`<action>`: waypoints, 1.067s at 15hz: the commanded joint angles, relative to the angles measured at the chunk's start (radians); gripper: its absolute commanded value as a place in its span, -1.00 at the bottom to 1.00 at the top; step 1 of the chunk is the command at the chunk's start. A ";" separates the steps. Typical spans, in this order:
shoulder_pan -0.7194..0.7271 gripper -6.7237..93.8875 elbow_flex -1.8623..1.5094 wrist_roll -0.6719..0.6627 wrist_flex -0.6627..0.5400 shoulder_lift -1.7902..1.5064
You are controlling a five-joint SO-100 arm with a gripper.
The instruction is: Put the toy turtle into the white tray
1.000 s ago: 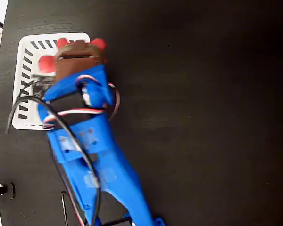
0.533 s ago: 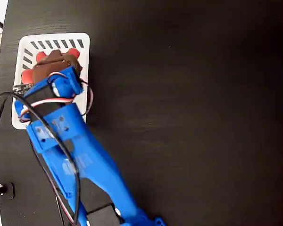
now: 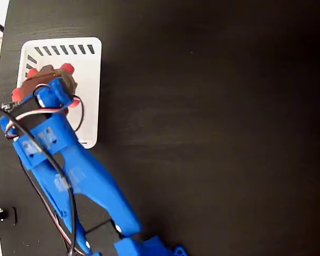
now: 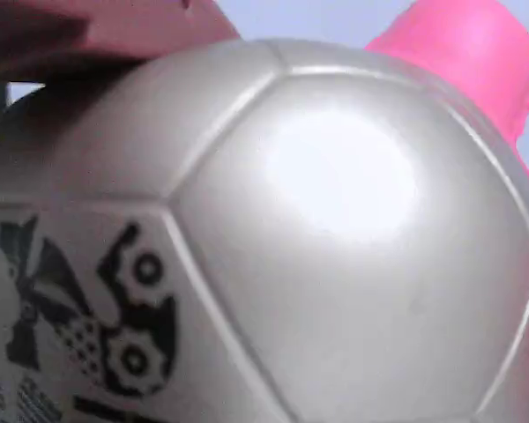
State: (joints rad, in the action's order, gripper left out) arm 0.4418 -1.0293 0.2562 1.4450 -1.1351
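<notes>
The toy turtle (image 3: 49, 75) hangs over the left half of the white tray (image 3: 88, 90), its red legs sticking out around the brownish shell. My gripper (image 3: 42, 84) is shut on it, and the brown fingers cover part of the shell from above. The arm also hides the tray's lower left part. In the wrist view the turtle's grey shell (image 4: 335, 229) fills the frame, with the dark logo (image 4: 115, 326) at lower left and a pink leg (image 4: 467, 53) at upper right. From these views I cannot tell whether the turtle touches the tray floor.
The tray sits at the far left of a black table (image 3: 218, 128). The table's left edge (image 3: 0, 160) runs close beside the tray. Black and red-white cables (image 3: 21, 114) loop off the arm. A small black fitting (image 3: 0, 214) sits at the lower left.
The arm has swung left and carried the turtle from the tray's upper right rim to above its left half. More of the tray's right side now shows.
</notes>
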 commanded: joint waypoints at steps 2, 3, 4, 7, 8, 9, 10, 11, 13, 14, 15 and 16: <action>0.017 -0.86 0.060 0.017 0.018 -0.021; 0.021 -0.84 0.061 0.014 0.017 -0.012; 0.026 -0.83 0.064 0.012 0.014 -0.002; 0.048 -0.15 0.094 0.012 0.021 0.043; 0.054 -0.01 0.094 0.015 0.020 0.049; 0.057 0.08 0.092 0.017 0.017 0.051; 0.057 0.08 0.089 0.018 0.014 0.051; 0.057 0.17 0.077 0.020 0.009 0.044; 0.052 0.20 0.064 0.015 0.011 0.035; 0.052 0.32 0.061 0.008 0.017 0.035; 0.052 0.37 0.057 0.009 0.017 0.034; 0.052 0.37 0.051 0.015 0.017 0.029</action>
State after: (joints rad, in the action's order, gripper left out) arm 0.4832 -0.9940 0.2562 1.4573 -1.0416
